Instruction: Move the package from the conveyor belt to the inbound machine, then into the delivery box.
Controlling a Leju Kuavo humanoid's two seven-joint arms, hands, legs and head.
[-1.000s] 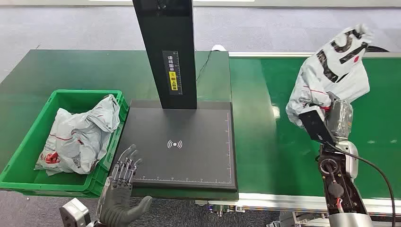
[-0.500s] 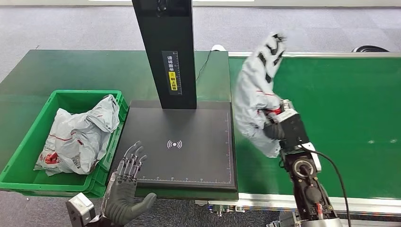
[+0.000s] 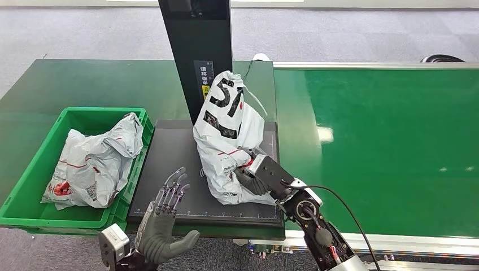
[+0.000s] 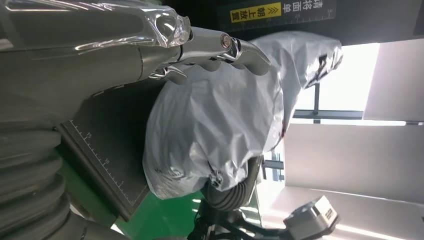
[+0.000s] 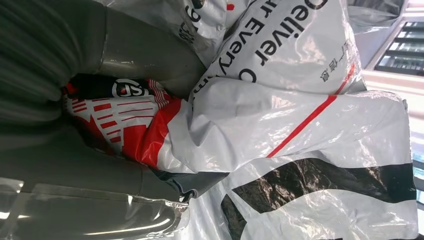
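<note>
A green desk (image 3: 101, 84) carried a black inbound machine (image 3: 175, 164) beside a green conveyor belt (image 3: 384, 141). The white package (image 3: 226, 135) stood on the machine's plate, gripped low by the right hand (image 3: 254, 179), fingers closed into its plastic. The left hand (image 3: 164, 223) hovered at the plate's near edge, fingers spread. A green delivery box (image 3: 34, 169) held another bag (image 3: 96, 161).

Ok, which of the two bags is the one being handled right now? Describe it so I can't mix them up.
Start at the black scanner pad with the tall black post. The bag stands on that pad, held by the right robot hand. Unlike the bag in the green bin, it shows big black lettering.
</note>
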